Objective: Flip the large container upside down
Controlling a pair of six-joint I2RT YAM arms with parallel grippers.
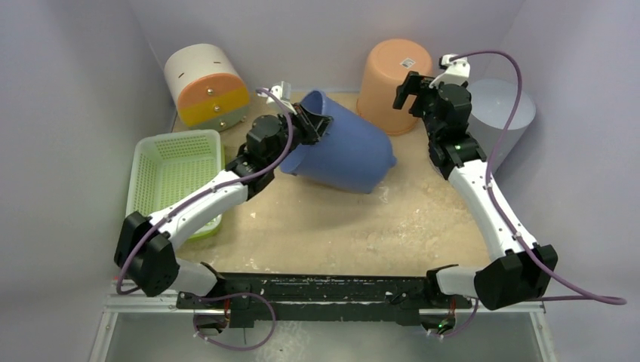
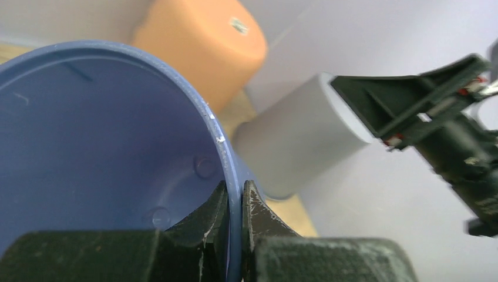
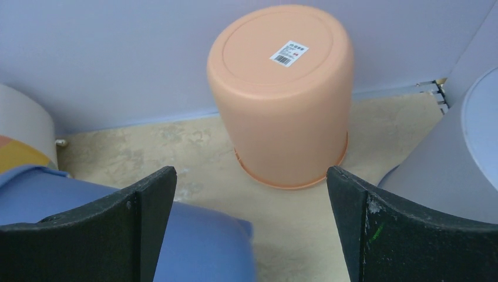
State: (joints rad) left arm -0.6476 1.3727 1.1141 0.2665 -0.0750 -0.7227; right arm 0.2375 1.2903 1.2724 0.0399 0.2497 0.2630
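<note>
Top external view: shows a blue bucket [image 1: 343, 154] tipped over near the middle of the sandy table [image 1: 340, 226], mouth raised toward the back left, base pointing front right, lower side down against the table. Shows the left gripper [image 1: 315, 124] clamped on the upper part of the rim, with the left arm [image 1: 204, 200] stretched up from the near left corner. From the left wrist, confirms the grip: one finger [image 2: 208, 217] inside the bucket, the other outside, thin blue wall pinched between them. Places the right gripper [image 1: 411, 90] apart from the blue bucket, raised beside an upturned orange bucket [image 1: 395, 83] at the back wall, jaws spread wide and holding nothing. From the right wrist, looks down between the two spread fingers onto the orange bucket, base up with a white barcode sticker [image 3: 289, 53] on it, and catches part of the blue bucket at lower left. Finds a grey bin [image 1: 502, 113] in the back right corner, just beside the orange bucket; a green basket [image 1: 170, 173] at the left edge of the table, partly under the left arm; a round white container [image 1: 205, 84] with orange and yellow bands in the back left corner
</note>
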